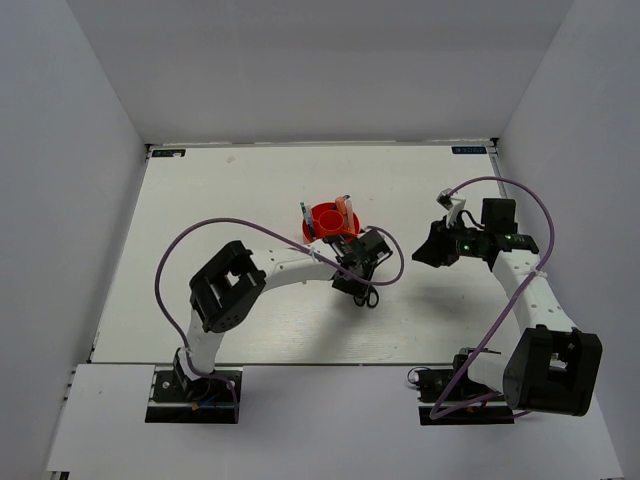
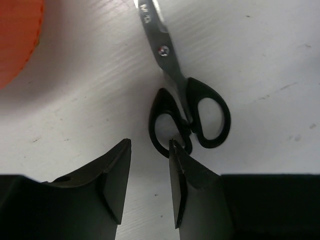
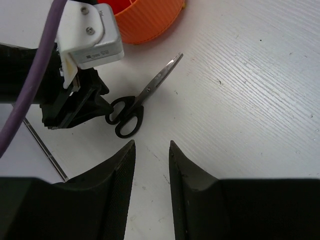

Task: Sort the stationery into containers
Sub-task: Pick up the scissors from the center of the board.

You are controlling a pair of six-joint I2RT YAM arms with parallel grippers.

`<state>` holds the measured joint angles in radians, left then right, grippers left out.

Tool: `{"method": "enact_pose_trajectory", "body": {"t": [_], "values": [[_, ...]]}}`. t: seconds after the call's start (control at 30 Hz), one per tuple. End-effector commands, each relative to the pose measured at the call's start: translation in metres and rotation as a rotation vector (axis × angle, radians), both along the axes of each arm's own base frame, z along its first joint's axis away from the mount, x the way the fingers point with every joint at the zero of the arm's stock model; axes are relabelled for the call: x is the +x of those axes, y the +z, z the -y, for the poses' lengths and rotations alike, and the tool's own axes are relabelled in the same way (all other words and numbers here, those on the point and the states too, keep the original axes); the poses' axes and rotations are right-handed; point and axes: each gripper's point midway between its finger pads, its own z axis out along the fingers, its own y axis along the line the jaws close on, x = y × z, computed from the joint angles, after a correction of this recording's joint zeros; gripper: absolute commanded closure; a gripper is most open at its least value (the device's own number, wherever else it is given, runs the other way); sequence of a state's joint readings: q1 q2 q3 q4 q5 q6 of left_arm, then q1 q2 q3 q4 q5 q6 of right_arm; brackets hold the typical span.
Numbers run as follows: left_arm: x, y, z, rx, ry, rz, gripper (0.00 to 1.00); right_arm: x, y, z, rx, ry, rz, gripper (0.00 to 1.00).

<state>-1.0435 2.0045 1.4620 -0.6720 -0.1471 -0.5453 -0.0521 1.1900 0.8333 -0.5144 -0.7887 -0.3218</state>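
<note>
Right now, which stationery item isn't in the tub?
The black-handled scissors, lying flat on the table beside the red-orange tub, just ahead of the left gripper's open jaws. The other pieces stand upright inside the tub.

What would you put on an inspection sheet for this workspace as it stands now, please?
Surface: white table, faint scuffs and specks.
Job's things: red-orange tub with an orange-capped marker and a slim pen standing in it; black-handled scissors lie flat and closed on the table beside the tub, not in it.
Clutter: nothing seen.
Grippers: left gripper open, empty, low at the scissors' handles; right gripper open, empty, off to the side, facing the scissors.
Cables: left purple cable and right purple cable loop above their arms; the left one curls near the scissors.
Surroundings: plain white walls on three sides.
</note>
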Motion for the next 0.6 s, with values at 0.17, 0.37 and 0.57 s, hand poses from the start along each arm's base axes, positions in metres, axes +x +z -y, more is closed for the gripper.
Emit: {"method": "enact_pose_trajectory", "body": {"t": [0.17,0.37,0.57], "values": [[0.011,-0.005,0.000,-0.015,0.043,0.001,0.56,0.000,0.010,-0.002,0.028,0.008,0.035,0.62],[0.006,-0.019,0.000,0.006,0.051,-0.031,0.66,0.001,0.012,0.000,0.039,-0.002,0.034,0.62],[-0.007,-0.037,-0.012,0.083,0.040,-0.065,0.71,0.001,0.014,0.002,0.051,-0.010,0.033,0.62]]}}
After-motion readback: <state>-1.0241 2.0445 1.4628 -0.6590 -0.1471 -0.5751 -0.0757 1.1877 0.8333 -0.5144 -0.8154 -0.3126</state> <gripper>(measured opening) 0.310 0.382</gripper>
